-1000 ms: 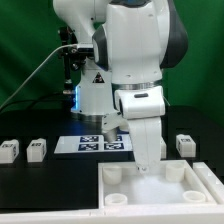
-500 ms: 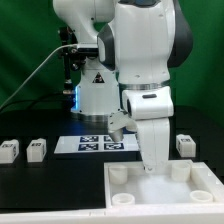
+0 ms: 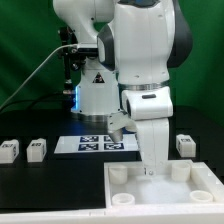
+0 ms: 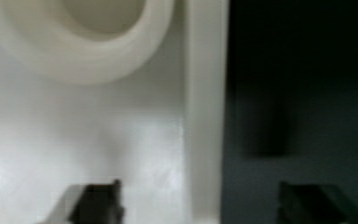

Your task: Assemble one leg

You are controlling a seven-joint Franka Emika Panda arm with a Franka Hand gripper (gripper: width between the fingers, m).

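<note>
Now that the arm has stopped shifting, the gripper (image 3: 150, 169) hangs spread and empty over the panel (image 3: 165, 197); the leg (image 3: 184, 144) lies untouched on the tabletop (image 3: 50, 190).

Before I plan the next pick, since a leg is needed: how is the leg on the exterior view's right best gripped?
Probably from straight above, gripping the leg across its two side faces. It is a small block sitting alone on the table, with both sides free and its tagged face upward.
</note>
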